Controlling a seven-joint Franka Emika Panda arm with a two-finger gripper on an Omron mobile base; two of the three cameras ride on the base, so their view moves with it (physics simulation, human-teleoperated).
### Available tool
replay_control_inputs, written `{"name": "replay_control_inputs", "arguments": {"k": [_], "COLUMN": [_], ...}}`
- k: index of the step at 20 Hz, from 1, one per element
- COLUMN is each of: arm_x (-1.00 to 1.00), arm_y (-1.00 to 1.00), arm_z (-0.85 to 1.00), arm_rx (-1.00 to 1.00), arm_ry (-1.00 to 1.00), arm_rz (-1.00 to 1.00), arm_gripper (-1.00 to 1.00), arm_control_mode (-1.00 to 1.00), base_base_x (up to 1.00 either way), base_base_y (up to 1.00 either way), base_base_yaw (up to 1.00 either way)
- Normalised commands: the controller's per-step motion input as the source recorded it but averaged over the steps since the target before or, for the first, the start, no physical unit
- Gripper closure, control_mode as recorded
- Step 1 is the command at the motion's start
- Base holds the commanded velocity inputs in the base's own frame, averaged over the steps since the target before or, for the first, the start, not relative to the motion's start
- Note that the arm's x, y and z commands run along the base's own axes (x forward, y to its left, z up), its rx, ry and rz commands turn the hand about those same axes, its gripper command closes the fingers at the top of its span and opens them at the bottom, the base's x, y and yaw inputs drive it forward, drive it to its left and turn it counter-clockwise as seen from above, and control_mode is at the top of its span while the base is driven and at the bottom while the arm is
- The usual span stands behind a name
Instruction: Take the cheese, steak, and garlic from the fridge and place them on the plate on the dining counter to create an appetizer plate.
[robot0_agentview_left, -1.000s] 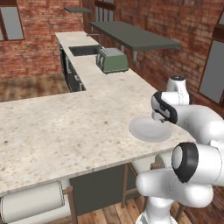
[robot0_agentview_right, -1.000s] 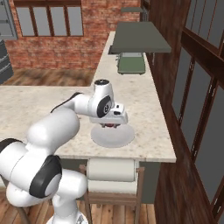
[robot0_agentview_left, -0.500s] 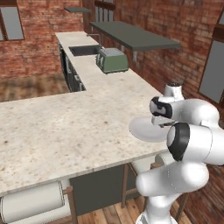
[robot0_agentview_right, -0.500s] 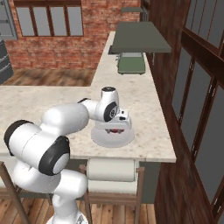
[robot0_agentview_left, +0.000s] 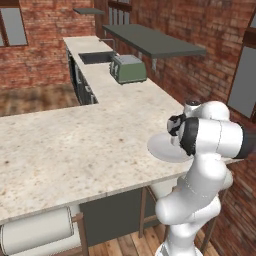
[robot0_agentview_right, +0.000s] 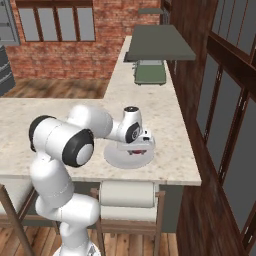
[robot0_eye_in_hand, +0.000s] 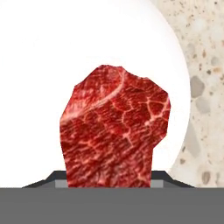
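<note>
My end effector (robot0_agentview_right: 136, 150) grips the steak (robot0_eye_in_hand: 114, 127), which hangs directly above the white plate (robot0_eye_in_hand: 52, 48), with the speckled dining counter (robot0_eye_in_hand: 203, 57) showing to the right. I judge this the placing step for the steak; next I should lower it onto the plate, let go, then lift clear.

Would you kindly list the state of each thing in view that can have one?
steak: held in the gripper, hanging over the plate.
plate: flat on the dining counter, bare of cheese or garlic.
gripper: shut on the steak, low over the plate.
toaster: upright on the counter, slots empty.
</note>
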Motion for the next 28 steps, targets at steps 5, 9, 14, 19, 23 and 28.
{"name": "replay_control_inputs", "arguments": {"k": [5, 9, 14, 19, 23, 28], "arm_x": [0.54, 0.39, 0.01, 0.0, -0.09, -0.7], "arm_y": [-0.01, 0.0, 0.1, 0.1, -0.01, 0.09], "arm_z": [-0.42, -0.41, -0.54, 0.1, 0.84, 0.97], "arm_rx": [0.0, 0.0, -0.02, -0.01, 0.0, -0.07], "arm_ry": [0.05, 0.08, 0.07, 0.07, 0.04, 0.0], "arm_rz": [0.04, 0.03, 0.01, 0.0, 0.0, 0.0], "arm_gripper": [1.0, 1.0, -1.0, -1.0, -1.0, -1.0], "arm_control_mode": [-1.0, -1.0, -1.0, -1.0, -1.0, -1.0], "base_base_x": [0.0, 0.0, 0.0, 0.0, 0.0, 0.0], "base_base_y": [0.0, 0.0, 0.0, 0.0, 0.0, 0.0], "base_base_yaw": [0.0, 0.0, 0.0, 0.0, 0.0, 0.0]}}
